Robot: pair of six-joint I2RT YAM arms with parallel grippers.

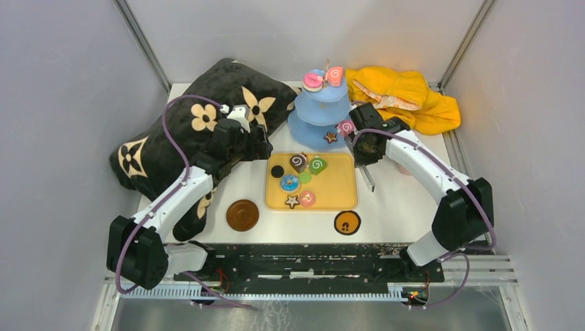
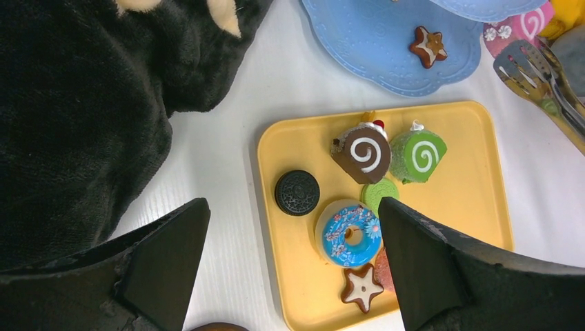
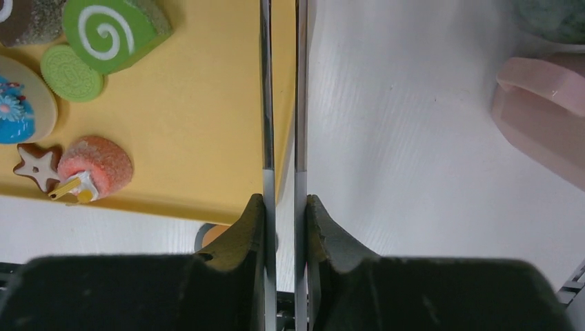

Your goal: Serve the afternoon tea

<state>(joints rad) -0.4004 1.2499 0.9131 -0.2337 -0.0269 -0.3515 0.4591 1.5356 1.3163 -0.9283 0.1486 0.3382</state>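
Snugly, right hand [image 3: 284, 203] around metal tongs [image 3: 301, 103]

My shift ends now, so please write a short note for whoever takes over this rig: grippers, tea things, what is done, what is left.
The left gripper is open, near the left side of the tray. The right gripper is shut on the tongs.
Done: sweets lie on the top and bottom tiers of the stand.
Left: seven more wait on the tray; both coasters are bare; the pink cup stands on the table, at the right.
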